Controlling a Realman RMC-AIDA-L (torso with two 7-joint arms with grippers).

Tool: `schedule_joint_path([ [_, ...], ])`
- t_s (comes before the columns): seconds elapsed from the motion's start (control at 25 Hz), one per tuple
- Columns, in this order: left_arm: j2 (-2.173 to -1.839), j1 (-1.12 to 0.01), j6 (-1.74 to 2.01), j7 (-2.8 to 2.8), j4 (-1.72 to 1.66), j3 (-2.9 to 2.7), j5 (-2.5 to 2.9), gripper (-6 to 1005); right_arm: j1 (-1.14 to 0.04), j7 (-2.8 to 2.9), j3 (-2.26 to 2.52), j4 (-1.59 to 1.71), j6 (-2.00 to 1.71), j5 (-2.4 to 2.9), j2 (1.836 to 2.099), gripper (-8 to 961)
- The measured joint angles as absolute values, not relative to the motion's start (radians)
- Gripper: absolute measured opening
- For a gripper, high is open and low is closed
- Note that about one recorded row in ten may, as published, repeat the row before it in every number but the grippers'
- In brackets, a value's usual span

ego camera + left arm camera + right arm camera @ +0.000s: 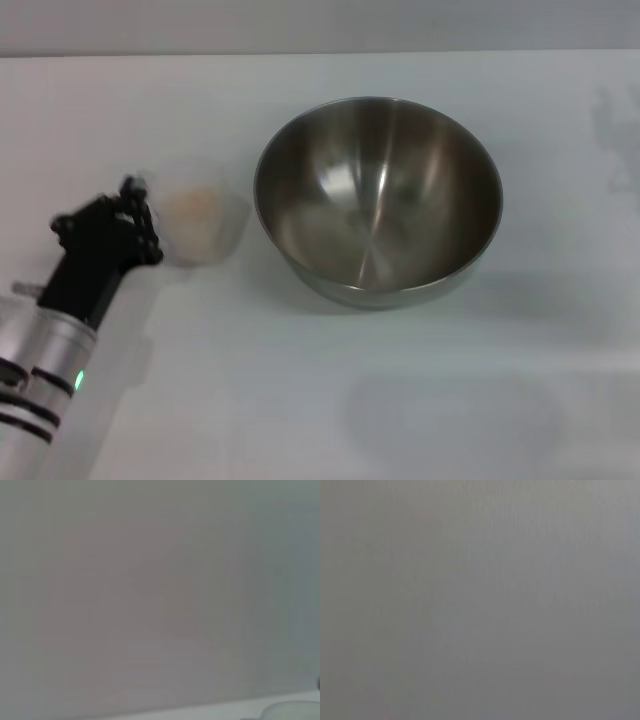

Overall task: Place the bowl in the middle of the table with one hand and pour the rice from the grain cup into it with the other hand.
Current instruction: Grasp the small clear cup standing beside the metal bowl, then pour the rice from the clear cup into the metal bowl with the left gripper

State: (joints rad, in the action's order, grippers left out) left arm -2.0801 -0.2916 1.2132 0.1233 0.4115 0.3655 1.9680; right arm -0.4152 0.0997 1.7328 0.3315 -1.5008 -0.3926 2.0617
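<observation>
The shiny steel bowl (330, 190) stands upright on the white table (330, 400), about in its middle, and no grains show inside it. Left of the bowl is the small clear grain cup (208, 228), holding pale beige rice (192, 208). My left gripper (138, 215), black on a silver arm, holds the cup by its left side. In the left wrist view only a pale curved edge, perhaps the cup's rim (295, 710), shows at one corner. My right gripper is out of view, and the right wrist view is plain grey.
White tabletop surrounds the bowl on all sides. The table's far edge (320, 53) meets a grey wall at the back. Faint shadows lie on the table in front of the bowl.
</observation>
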Motion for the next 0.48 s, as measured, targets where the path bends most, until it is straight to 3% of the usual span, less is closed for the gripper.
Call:
schedule_joint_path([
  [0.48,-2.080,-0.440,1.408,0.769,0.463,0.407,2.052,29,-0.435,0.100,1.730,0.333,-1.505,-0.393,2.062,376],
])
